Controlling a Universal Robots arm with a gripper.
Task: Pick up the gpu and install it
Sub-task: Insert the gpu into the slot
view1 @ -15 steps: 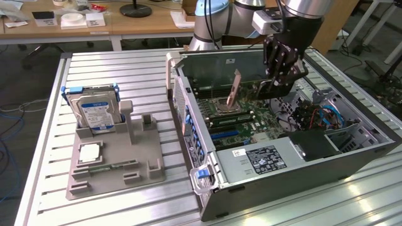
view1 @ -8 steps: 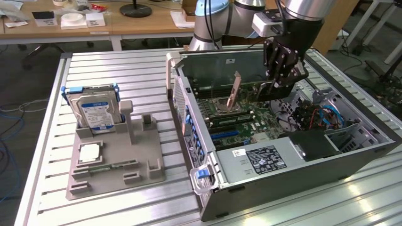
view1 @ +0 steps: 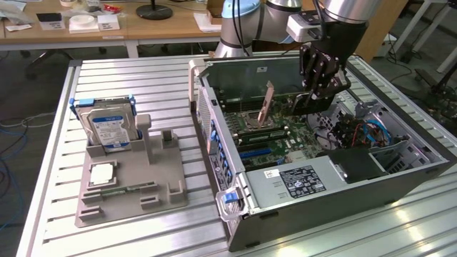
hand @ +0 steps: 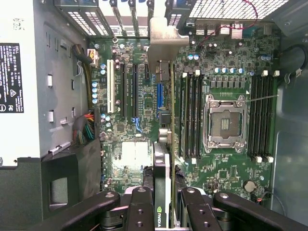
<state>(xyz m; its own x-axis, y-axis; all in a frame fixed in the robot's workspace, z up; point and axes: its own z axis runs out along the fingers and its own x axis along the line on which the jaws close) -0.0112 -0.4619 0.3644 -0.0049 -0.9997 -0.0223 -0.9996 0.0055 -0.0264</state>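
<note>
**Operator:** What can be read in the exterior view?

**Spotter:** Little. In the lower middle of the frame, the power supply [view1: 286,197] in the open computer case [view1: 343,210] carries a black label [view1: 303,181] and a white sticker [view1: 270,174], but the print is too small for you to read. At the exterior view's left, the hard drive [view1: 93,115] has a blue-and-white label [view1: 113,134] that is just as unreadable. Your gripper [view1: 320,95] reaches into the case at upper right. The gpu [view1: 313,108] is a dark slab beneath it, hard to separate from the dark parts around it.

**Operator:** And the wrist view?

**Spotter:** There you can read NVIDIA on the gpu [hand: 161,163], which you see edge-on. Your gripper [hand: 162,191] has its jaws closed part-way onto the card, one finger on each face. The card is over the motherboard [hand: 226,72], with its silver bracket [hand: 163,43] toward the case's slotted rear. The frame edge cuts off the black label on the power supply [hand: 29,120]. You cannot tell whether the card touches a slot.
</note>
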